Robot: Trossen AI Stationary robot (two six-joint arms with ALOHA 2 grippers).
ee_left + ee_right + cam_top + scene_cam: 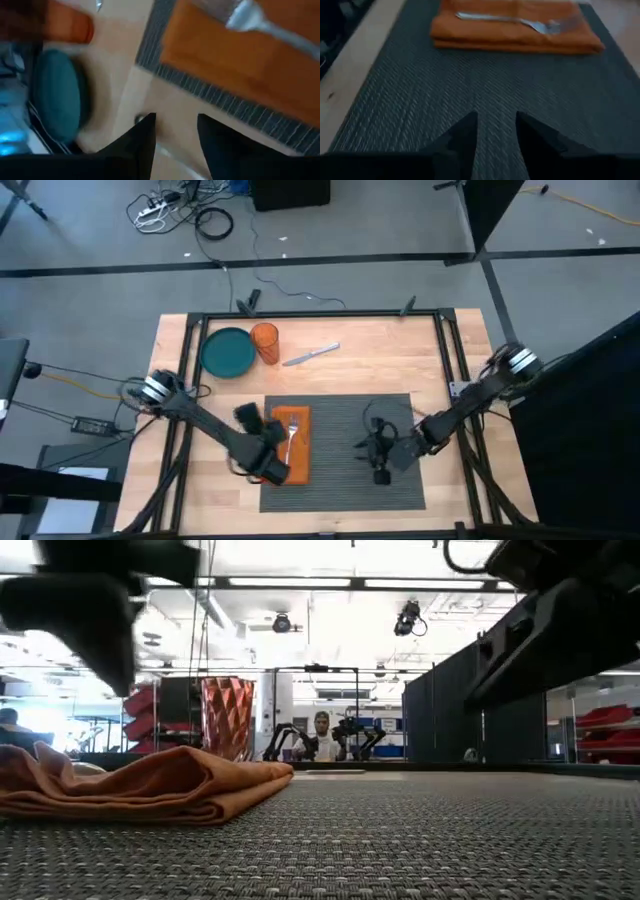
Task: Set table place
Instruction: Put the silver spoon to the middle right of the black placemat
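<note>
Two items are placed so far: the orange napkin (291, 442) lies folded on the left part of the placemat (340, 480), with the fork (292, 438) resting on top of it. The placemat sits flat at the near-centre of the table (400, 360). Approx. status, as judged: under half done. Remaining, still off the mat at the far-left corner area: teal plate (228, 352), orange cup (265, 342) just beside it, and knife (311, 355) lying loose on the bare wood near the cup. Left gripper (262, 463) hovers at the mat's left edge beside the napkin; its fingers (145, 142) are parted w/ nothing between them. Right gripper (380, 455) hangs over the mat's bare centre-right; fingers (462, 137) also apart, holding nothing. Obstructions: none on the bare mat area where the plate would likely go. Cup stands touching or nearly touching the plate rim, so a plate pick may nudge it. A person sits in the room beyond, well away from the table.
</note>
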